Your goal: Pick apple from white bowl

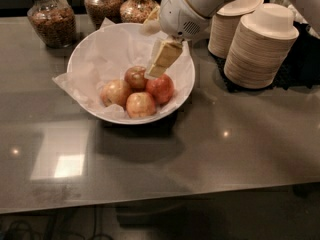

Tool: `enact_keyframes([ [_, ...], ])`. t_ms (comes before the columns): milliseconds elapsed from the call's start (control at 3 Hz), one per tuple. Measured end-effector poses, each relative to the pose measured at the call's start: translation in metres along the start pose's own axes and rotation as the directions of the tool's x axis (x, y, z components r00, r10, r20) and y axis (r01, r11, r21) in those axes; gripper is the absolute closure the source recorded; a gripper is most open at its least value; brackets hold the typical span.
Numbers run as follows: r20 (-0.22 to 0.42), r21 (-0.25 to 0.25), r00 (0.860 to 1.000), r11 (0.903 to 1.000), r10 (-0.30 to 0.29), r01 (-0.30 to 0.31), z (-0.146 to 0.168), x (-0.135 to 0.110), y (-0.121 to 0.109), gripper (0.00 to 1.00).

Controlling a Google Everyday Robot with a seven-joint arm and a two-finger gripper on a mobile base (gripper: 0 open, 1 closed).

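**A:** The tool (156, 70) hangs inside the white bowl (80, 54), centre of the frame, slanting down from the upper right. Its tip is right at the upper-right shoulder of the apple (135, 77). Open or closed? Partly open.

**B:** The apple sits at the back of the cluster on the crumpled paper (112, 46). It's pressed against the brighter red apple (161, 88) on its right, with a pale apple (116, 92) at its lower left.

**A:** Tight quarters! I'd want the tool a touch further left, centred over the dark one before it drops. At the moment it looks closer to the seam with the red neighbour.

**B:** Agreed. Go slow and straight down, because a sideways nudge could roll the whole pile across that paper.

**A:** Which way does the apple point?

**B:** It's hard to call, since I can't make out a stem or dimple. It reads nearly round, with no long axis worth lining up on, so I'd say any grip across its widest part should do.
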State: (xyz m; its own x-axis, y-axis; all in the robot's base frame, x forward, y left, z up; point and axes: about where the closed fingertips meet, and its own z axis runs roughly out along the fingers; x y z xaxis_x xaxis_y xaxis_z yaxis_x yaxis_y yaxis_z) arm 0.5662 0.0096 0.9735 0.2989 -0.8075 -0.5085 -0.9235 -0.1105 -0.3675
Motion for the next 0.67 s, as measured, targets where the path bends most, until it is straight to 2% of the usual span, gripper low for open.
enact_keyframes([
  [667, -0.022, -0.068, 1.0, 0.9976, -0.015, 0.013, 0.045, 0.0, -0.01, 0.33],
])
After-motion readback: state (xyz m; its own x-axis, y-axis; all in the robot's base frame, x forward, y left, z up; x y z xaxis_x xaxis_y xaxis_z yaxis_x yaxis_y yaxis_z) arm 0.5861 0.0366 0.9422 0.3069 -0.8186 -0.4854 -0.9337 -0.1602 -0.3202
